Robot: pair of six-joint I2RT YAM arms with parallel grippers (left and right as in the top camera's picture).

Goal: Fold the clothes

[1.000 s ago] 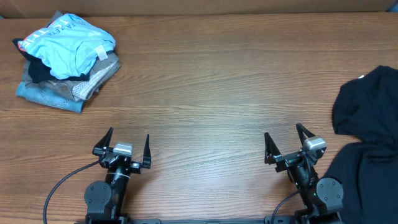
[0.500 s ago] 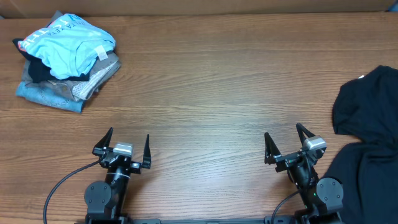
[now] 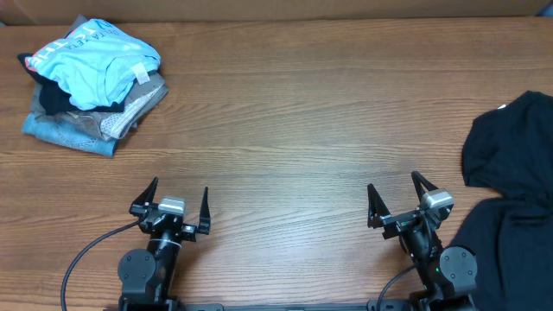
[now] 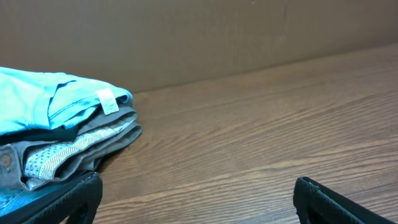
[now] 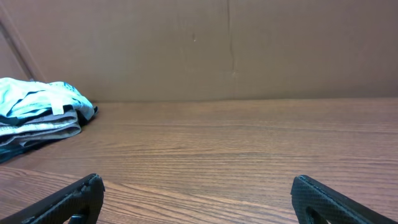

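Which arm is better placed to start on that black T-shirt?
Probably the right. The right gripper, open, sits just beside the black T-shirt, which lies bunched at the right edge of the table. The left gripper, also open, is far across it, nearer the pile of other clothes.

Overhead looks down; low wrist views share pile [image 4: 62, 124].

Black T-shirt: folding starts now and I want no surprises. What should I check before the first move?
1. Left gripper open and empty: ok.
2. Right gripper open and empty: ok.
3. Black T-shirt lying flat: not ok, it is bunched.
4. Whole shirt in overhead view: not ok, cut off at the right edge.
5. Pile of other garments apart from the shirt: ok, far left.
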